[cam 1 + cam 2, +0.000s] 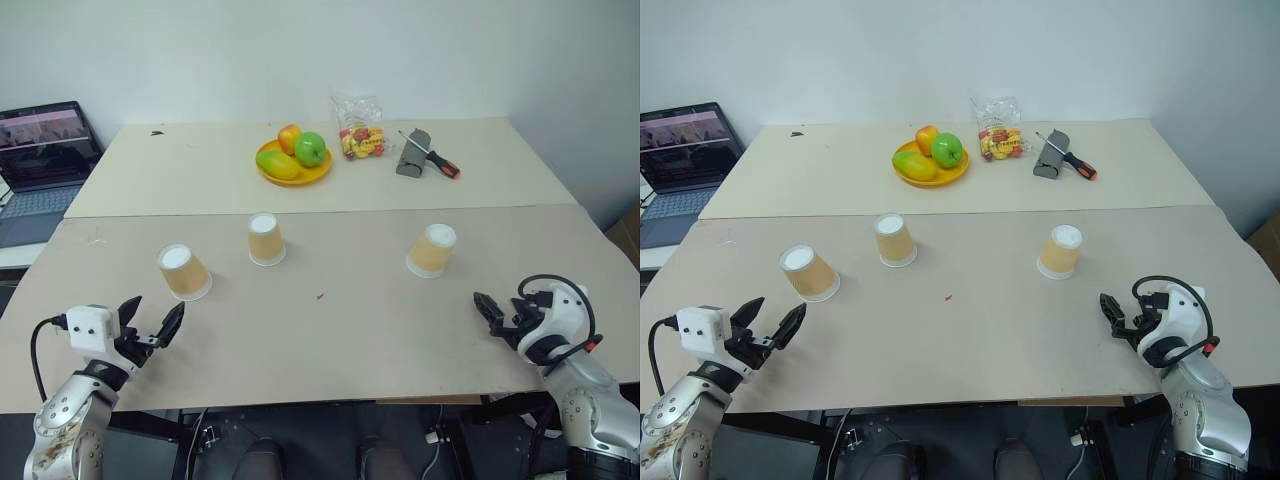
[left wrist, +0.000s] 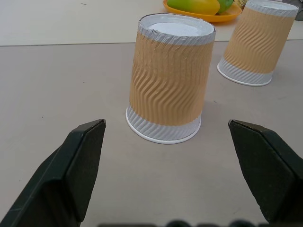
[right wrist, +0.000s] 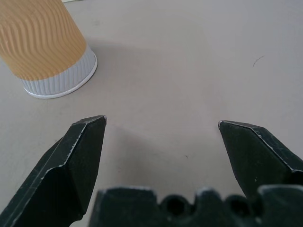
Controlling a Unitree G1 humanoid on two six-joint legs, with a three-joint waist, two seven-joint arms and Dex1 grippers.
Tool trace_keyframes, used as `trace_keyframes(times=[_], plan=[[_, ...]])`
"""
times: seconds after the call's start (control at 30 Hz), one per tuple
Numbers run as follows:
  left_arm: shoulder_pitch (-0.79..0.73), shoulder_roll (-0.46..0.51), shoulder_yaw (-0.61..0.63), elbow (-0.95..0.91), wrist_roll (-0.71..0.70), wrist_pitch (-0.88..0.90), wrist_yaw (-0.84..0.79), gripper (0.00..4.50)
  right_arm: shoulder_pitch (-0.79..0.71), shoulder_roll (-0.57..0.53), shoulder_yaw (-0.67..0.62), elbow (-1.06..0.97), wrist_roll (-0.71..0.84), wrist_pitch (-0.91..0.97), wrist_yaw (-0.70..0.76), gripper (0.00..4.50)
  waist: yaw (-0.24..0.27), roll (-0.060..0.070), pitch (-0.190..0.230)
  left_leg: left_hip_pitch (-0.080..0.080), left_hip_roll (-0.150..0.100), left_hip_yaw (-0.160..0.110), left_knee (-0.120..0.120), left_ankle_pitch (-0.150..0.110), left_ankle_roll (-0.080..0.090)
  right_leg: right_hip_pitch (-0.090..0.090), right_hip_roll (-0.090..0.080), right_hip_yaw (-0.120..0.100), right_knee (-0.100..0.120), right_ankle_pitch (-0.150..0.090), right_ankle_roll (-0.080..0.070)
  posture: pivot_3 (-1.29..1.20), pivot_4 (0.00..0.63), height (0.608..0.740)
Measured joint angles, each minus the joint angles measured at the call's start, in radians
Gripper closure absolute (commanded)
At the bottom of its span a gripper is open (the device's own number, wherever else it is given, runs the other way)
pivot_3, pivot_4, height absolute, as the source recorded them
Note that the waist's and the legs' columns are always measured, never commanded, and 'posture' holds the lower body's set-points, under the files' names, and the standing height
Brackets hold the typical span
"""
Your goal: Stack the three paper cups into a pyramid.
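The three paper cups stand upside down and well apart across the middle of the frame on the surface (image 1: pixel 330 340): the left cup (image 1: pixel 184 272), the middle cup (image 1: pixel 266 240) and the right cup (image 1: pixel 432 250). No pyramid is begun. The left gripper (image 1: pixel 150 325), at lower left, hangs wide open and empty near the left cup; the right gripper (image 1: pixel 490 310), at lower right, is likewise open and empty. I'd say the first pick is still to come: next, advance the left gripper around its cup and close gently.

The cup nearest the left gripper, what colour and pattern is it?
The cup is tan-orange with wavy ridges and a white band at its rim; the left wrist view shows it best.
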Motion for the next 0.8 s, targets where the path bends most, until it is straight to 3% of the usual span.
trace_keyframes(times=[0.33, 0.57, 0.67, 0.8], plan=[[0.006, -0.003, -0.004, -0.024, -0.023, 0.038, 0.002, 0.08, 0.002, -0.036, 0.031, 0.002, 0.000, 0.003, 0.043, 0.04, 0.000, 0.000, 0.000, 0.000, 0.000, 0.000, 0.000, 0.000, 0.000, 0.000, 0.000, 0.000, 0.000, 0.000, 0.000, 0.00, 0.150, 0.740], [-0.040, 0.029, -0.023, -0.023, -0.035, 0.065, -0.021, 0.08, 0.038, -0.323, 0.155, -0.267, 0.153, 0.147, 0.380, 0.04, 0.000, 0.000, 0.001, 0.000, 0.000, -0.001, 0.001, 0.000, 0.000, 0.001, 0.000, -0.001, 0.000, 0.000, 0.000, 0.00, 0.150, 0.740], [-0.079, 0.046, -0.072, -0.014, -0.032, 0.082, -0.051, 0.08, -0.071, -0.451, 0.256, -0.314, 0.172, 0.166, 0.544, 0.04, -0.002, -0.002, 0.004, 0.001, 0.000, -0.001, 0.001, 0.000, 0.000, 0.001, 0.000, -0.001, -0.001, 0.001, 0.001, 0.00, 0.150, 0.740], [-0.107, 0.075, -0.096, -0.004, -0.032, 0.103, -0.078, 0.08, -0.208, -0.478, 0.337, -0.319, 0.167, 0.158, 0.629, 0.04, 0.002, -0.004, 0.005, -0.002, 0.001, -0.003, 0.000, 0.000, 0.000, 0.001, 0.001, -0.003, -0.004, 0.001, 0.001, 0.00, 0.150, 0.740]])
